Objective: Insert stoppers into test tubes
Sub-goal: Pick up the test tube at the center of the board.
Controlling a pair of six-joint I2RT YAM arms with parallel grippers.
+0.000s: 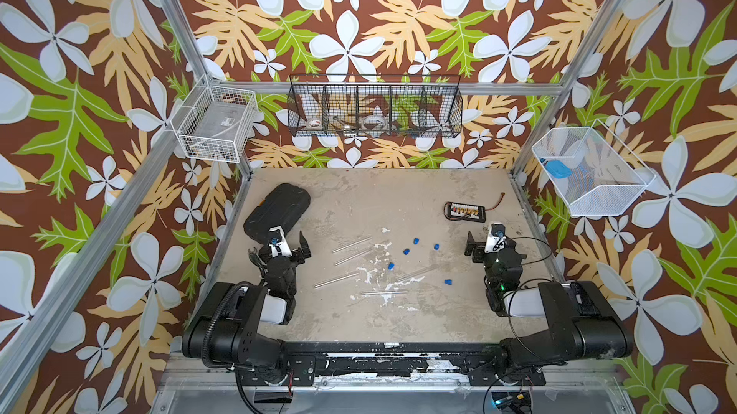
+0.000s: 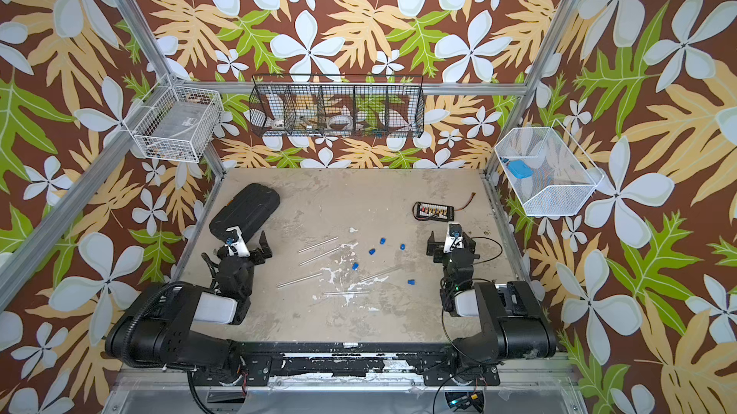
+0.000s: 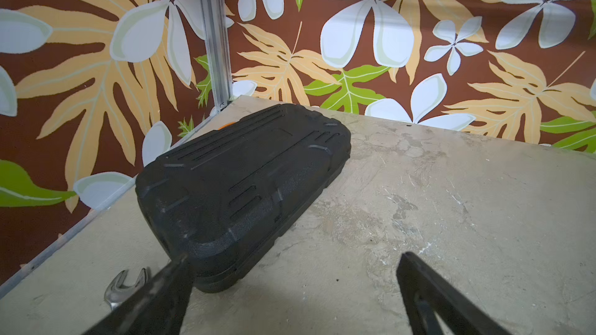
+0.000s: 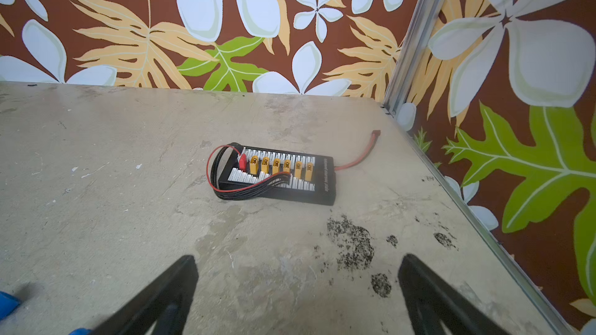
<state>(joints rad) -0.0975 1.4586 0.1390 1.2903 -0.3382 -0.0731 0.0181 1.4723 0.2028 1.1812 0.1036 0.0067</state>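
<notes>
Stoppers (image 1: pixel 406 251) and tubes (image 1: pixel 336 279) lie loose on the worktop (image 1: pixel 399 200), right of the black case (image 1: pixel 277 212); left fingers (image 3: pixel 419 278) and right fingers (image 4: pixel 174 281) spread empty; best pinch one tube mid-length, held level.

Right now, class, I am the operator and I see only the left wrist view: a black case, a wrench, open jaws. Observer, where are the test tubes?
Observer: Five test tubes lie flat in the middle of the table.
Operator: And the stoppers?
Observer: Five blue stoppers lie loose, mostly on the tubes' side toward the right gripper. None is in a tube.
Operator: Is that gripper busy?
Observer: No, it is open and empty, facing a connector board.
</notes>
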